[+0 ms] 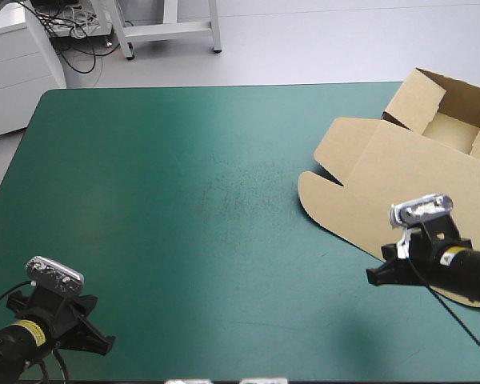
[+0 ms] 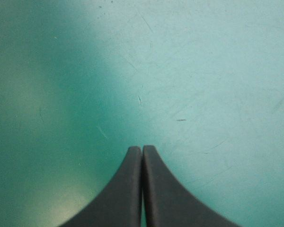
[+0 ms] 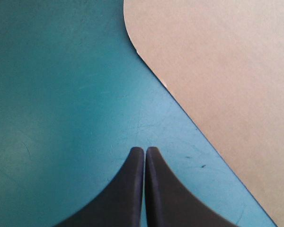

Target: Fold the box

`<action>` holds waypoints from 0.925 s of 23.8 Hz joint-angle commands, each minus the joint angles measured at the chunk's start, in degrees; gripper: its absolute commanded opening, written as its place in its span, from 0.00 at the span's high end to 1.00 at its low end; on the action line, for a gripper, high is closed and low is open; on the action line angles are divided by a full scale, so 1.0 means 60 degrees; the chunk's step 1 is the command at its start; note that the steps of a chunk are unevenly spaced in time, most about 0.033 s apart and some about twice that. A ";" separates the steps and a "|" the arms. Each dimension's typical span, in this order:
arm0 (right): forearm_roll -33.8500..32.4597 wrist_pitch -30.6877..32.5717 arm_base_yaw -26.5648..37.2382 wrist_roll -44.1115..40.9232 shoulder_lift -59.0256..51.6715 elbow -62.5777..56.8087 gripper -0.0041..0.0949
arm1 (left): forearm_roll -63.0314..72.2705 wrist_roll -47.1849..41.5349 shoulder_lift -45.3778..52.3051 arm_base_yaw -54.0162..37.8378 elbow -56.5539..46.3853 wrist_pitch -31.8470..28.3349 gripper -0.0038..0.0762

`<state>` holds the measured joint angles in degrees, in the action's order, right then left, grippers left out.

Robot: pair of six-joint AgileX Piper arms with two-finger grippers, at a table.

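The brown box (image 1: 400, 172) lies at the table's right side as an open tray with raised walls at the far right and its lid flat toward the middle. My right gripper (image 1: 376, 276) is shut and empty, hovering just off the lid's near edge. In the right wrist view its gripper (image 3: 144, 150) points at teal-green cover, with the brown box (image 3: 217, 66) lid's rounded corner ahead and to one side. My left gripper (image 1: 104, 346) sits at the near left corner, far from the box. In the left wrist view this gripper (image 2: 142, 149) is shut over bare cover.
The teal-green cover (image 1: 192, 208) stretches wide between the two arms. A white cabinet (image 1: 16, 64) and a white frame stand beyond the far left edge. The box's tray reaches the table's right edge.
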<state>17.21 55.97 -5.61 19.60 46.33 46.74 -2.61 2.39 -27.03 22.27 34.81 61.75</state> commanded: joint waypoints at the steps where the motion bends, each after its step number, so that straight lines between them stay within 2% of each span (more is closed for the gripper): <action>1: 0.0163 -0.0715 -0.0035 0.0361 -0.1043 -0.0759 0.96 | 0.0193 -0.0132 0.0034 0.0037 -0.0138 -0.0552 0.99; 5: 0.0180 -0.0738 -0.0035 0.0471 -0.2162 -0.1911 0.96 | 0.0601 -0.0132 0.0072 0.0037 -0.0900 -0.0893 0.99; 9: 0.0198 -0.0735 -0.0035 0.0471 -0.2724 -0.2797 0.96 | 0.0579 -0.0113 0.0072 0.0037 -0.0870 -0.0925 0.99; 22: 0.0219 -0.0676 -0.0035 0.0471 -0.2730 -0.2922 0.96 | 0.0579 -0.0113 0.0072 0.0037 -0.0888 -0.0419 0.99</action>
<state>17.36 54.45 -5.65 21.91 29.76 27.64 0.44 2.19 -26.20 22.27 28.16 61.40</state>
